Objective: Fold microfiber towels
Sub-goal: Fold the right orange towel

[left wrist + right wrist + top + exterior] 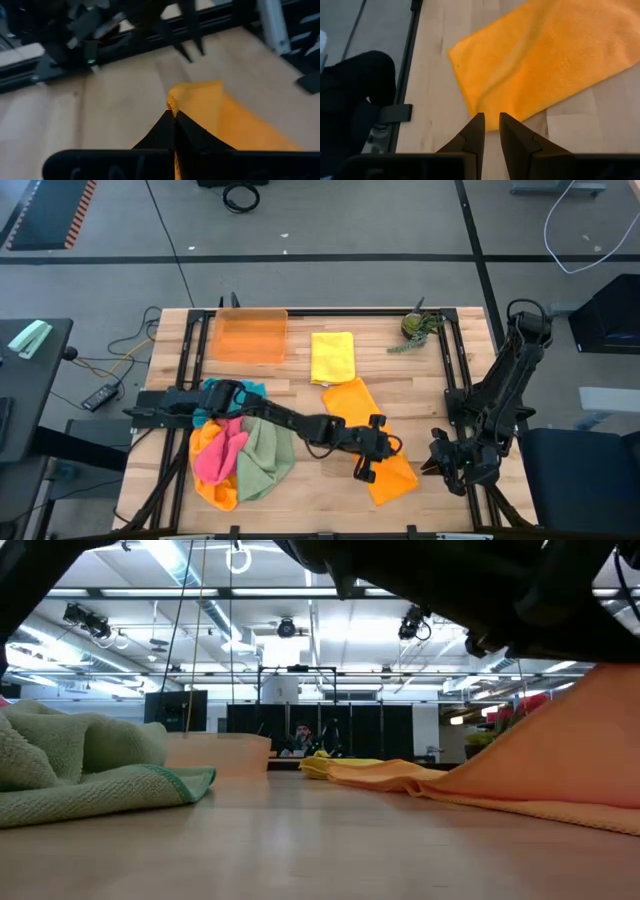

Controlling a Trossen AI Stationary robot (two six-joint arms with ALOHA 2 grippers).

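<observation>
Orange towel point(378, 442) spread on table point(440, 395), near front right. Left hand point(172, 114) clamped shut on its edge. Right hand point(491, 131) just beside its corner, narrowly parted, gripping nothing visible.

A translucent orange tray point(251, 335) is set far left on the table point(450, 395); a green object point(418, 328) is placed far right.

Six microfiber towels lie on the table point(300, 500): one folded yellow point(332, 357), one spread orange point(375, 435), and a heap near the left edge of teal point(212, 398), pink point(218, 455), green point(265, 460) and another orange point(215, 488). One orange tray point(250, 335) sits toward the far left corner, and one small green object point(418, 328) toward the far right corner.
</observation>
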